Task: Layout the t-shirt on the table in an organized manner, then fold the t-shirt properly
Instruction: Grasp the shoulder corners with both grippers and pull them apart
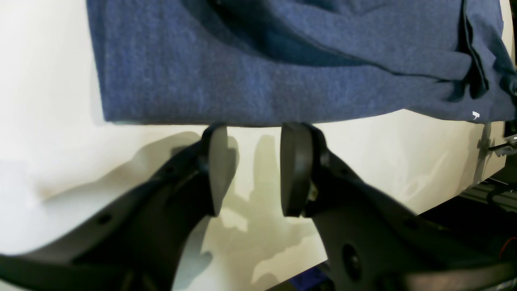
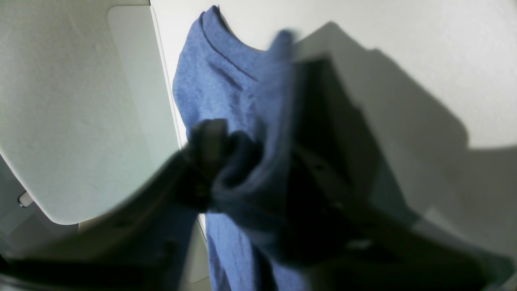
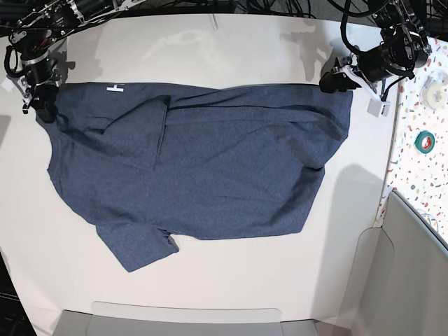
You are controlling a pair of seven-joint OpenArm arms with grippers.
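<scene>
Spreading step. Right gripper [image 2: 242, 169] pinching t-shirt [image 3: 203, 175] corner, nine o'clock; left gripper [image 1: 252, 169] agape, empty, at hem. Next, probably: left grabs, both stretch flat.

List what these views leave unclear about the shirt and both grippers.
- Right gripper: right wrist view, blurred; its fingertips are buried in bunched t-shirt cloth.
- Left gripper: base view, too small to judge the jaws.
- White lettering: base view, too small to read.
- Shirt's top edge: left wrist view, cut off by the frame.
</scene>
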